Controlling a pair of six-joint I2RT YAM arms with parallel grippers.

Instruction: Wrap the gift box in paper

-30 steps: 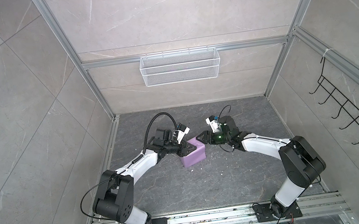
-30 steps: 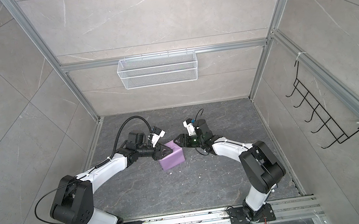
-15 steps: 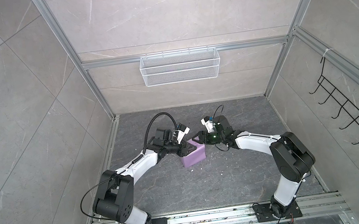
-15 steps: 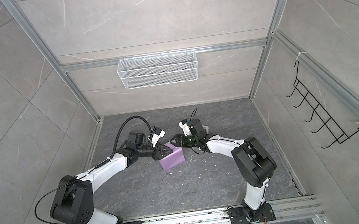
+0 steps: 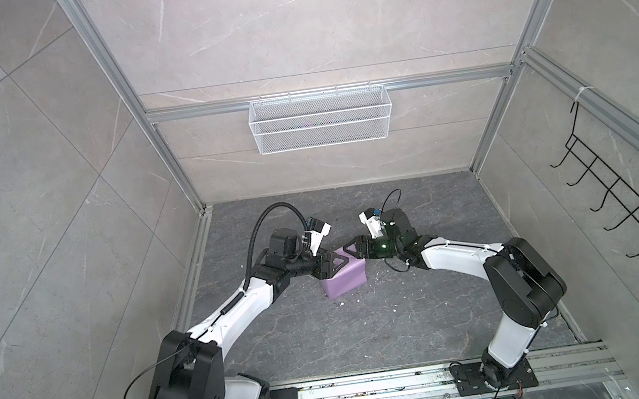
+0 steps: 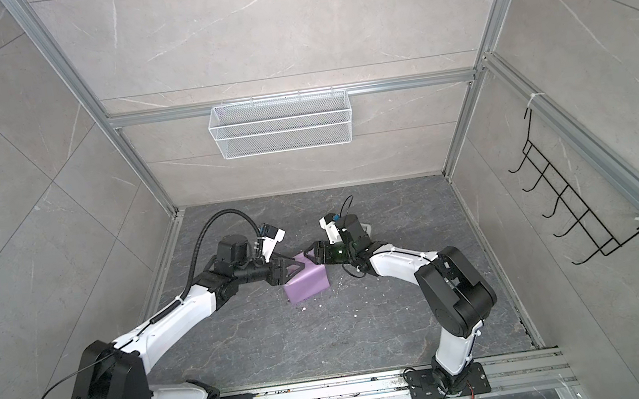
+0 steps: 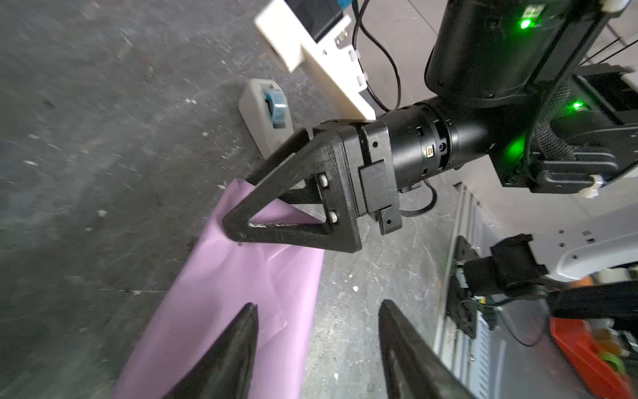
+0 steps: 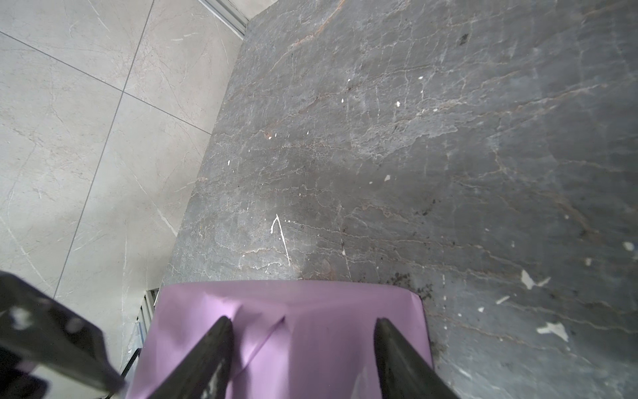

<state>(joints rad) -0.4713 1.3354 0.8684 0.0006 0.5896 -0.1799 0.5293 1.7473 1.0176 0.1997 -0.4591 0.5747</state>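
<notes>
left gripper (image 7: 316,307): jaws apart above lilac paper (image 5: 346,280) | right gripper (image 8: 302,322): jaws apart, tips against paper

The right gripper (image 5: 351,250) has come in toward the paper (image 5: 346,280). A second ago it hung a little apart from the paper's far right corner. Now its parted jaws stand over this corner, and one of its fingers (image 7: 235,229) touches the lilac surface. The right arm has also folded a little nearer to the paper. The left gripper (image 7: 317,307), at the paper's left side, has opened, and its jaws now stand well apart.
</notes>
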